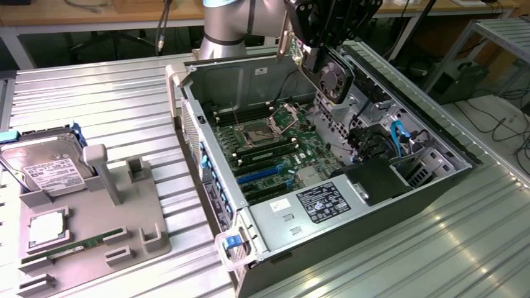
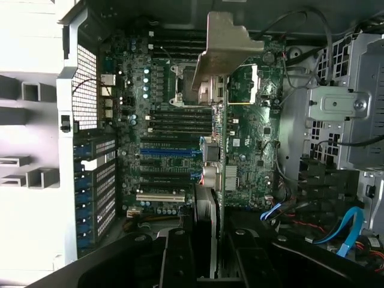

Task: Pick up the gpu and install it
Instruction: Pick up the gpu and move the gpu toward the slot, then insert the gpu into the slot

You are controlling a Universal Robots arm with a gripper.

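the gripper (image 1: 317, 61) is clamped on the gpu (image 1: 336, 79), which hangs edge-on over the far end of the open case (image 1: 186, 93), clear of the board (image 1: 273, 146) below. in the wrist view the gripper (image 2: 210, 243) pinches the card, with its silver bracket (image 2: 228, 45) pointing away toward the case's back wall.

the risks, as i judge them:
- the card's edge could miss the blue slots (image 1: 260, 174) and land on the board if it is tilted or offset from them.
- the bracket could catch the case's left wall if it is not in line with the opening there.
- the blue cable (image 1: 398, 139) and the dark wires beside it lie close to the card's side and could snag it.
- the card could twist in such a thin grip if it is pushed off-axis.

the case holds the board with an open cpu socket (image 1: 252, 133), the slots, the cables and a black box (image 1: 377, 183) at the near end. the gray tray (image 1: 99, 211) on the counter (image 1: 99, 99), at the exterior view's left, holds a hard drive (image 1: 46, 167), a cpu (image 1: 48, 226) and a ram stick (image 1: 74, 247).
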